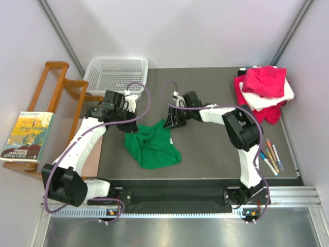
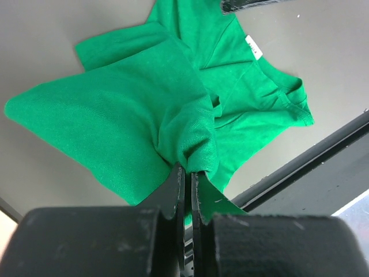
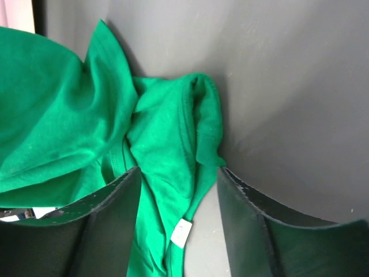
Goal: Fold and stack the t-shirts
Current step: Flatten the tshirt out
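Mostly the clutter sits out at the rim of the table (image 1: 216, 149), taking the overhead view as the dial. A white mesh basket (image 1: 119, 60) stands at 11 o'clock on the far edge with its mesh floor showing. At 2 o'clock a heap of clothes overhangs the far right corner: a pink shirt (image 1: 264, 80) on top, a white shirt (image 1: 268, 99) under it and a red shirt (image 1: 271, 114) at the bottom. Several markers (image 1: 270, 158) lie loose at 4 o'clock, close to the right edge. Off the table at 9 o'clock stands a wooden rack (image 1: 66, 88), and a book (image 1: 28, 136) lies on it at 8 o'clock.

The green shirt (image 1: 152, 145) lies crumpled just left of centre, toward 7 o'clock, well apart from the heap and the markers. Dark bare tabletop runs from it toward 3 o'clock and back toward 12 o'clock. The basket is near the left arm's wrist, at its 12 o'clock.

The left gripper (image 2: 185, 184) is at the shirt's 10 o'clock corner, its jaws pressed together on a bunched fold of the green cloth. The right gripper (image 3: 179, 196) is at the shirt's 1 o'clock edge. Its fingers (image 3: 109, 231) stand apart, straddling the collar, and a white label (image 3: 183, 232) shows between them. A gap shows between the cloth and the right-hand finger.
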You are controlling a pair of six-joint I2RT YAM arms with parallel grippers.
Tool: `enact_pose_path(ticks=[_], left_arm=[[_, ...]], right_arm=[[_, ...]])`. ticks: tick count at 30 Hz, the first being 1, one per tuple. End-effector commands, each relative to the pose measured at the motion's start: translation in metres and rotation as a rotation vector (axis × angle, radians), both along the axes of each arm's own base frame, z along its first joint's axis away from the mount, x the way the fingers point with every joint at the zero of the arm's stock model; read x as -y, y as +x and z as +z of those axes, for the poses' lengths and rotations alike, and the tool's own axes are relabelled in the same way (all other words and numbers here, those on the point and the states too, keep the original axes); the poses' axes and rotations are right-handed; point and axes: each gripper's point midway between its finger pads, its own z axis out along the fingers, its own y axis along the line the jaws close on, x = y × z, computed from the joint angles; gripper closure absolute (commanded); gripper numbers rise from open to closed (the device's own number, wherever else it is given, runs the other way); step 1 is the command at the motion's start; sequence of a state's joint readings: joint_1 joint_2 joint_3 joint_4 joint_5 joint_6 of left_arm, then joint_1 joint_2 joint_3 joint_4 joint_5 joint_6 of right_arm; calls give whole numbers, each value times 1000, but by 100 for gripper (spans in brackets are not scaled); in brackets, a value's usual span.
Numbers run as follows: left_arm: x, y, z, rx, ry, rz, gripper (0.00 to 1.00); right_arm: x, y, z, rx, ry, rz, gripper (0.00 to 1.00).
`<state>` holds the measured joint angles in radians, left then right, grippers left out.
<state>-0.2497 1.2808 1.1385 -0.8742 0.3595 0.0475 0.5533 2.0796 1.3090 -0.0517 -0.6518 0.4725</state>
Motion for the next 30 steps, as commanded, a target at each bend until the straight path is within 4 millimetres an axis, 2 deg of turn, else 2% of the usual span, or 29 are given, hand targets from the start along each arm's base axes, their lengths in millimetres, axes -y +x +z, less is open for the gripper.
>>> enact_pose_path(ticks=[1, 4, 5, 6, 12, 14, 16, 19, 20, 22, 23, 24, 25, 26, 27, 29, 30], left_arm=[[5, -3, 14, 32, -49, -12, 100], [5, -2, 20, 47, -57, -14, 100], [6, -2, 21, 49, -61, -18, 100], [6, -3, 24, 56, -65, -21, 100], [9, -6, 31, 63, -91, -38, 100], [8, -8, 30, 60, -92, -40, 100], [8, -7, 30, 60, -92, -37, 100], [6, -6, 28, 63, -88, -31, 100], [6, -5, 28, 67, -87, -30, 100], [6, 0, 29, 81, -90, -25, 100], [5, 2, 29, 84, -88, -19, 100], [6, 7, 30, 98, -92, -14, 100], [7, 9, 31, 103, -96, -14, 100], [8, 12, 30, 101, -102, -14, 100], [11, 16, 33, 113, -115, -18, 100], [16, 26, 33, 120, -137, -20, 100], [20, 29, 34, 119, -157, -31, 100]], right_arm=[[-11, 12, 0, 47, 17, 8, 48], [-10, 10, -11, 36, 0, 7, 60], [-8, 7, -17, 25, -9, 8, 68], [-8, 7, -21, 24, -18, 7, 72], [-7, -3, -36, -17, -36, 14, 87], [-7, -5, -37, -20, -37, 14, 100], [-7, -5, -34, -12, -38, 12, 100], [2, 9, -16, 66, -68, -33, 100], [8, 18, -2, 113, -80, -63, 100], [25, 31, 10, 142, -91, -120, 100], [32, 39, 29, 171, -74, -163, 100], [48, 50, 37, 180, -67, -216, 100], [60, 50, 36, 174, -68, -250, 100], [67, 57, 58, 212, -25, -293, 100], [86, 68, 65, 221, -13, -350, 100], [106, 70, 81, 240, 21, -409, 100], [124, 78, 84, 245, 19, -453, 100]])
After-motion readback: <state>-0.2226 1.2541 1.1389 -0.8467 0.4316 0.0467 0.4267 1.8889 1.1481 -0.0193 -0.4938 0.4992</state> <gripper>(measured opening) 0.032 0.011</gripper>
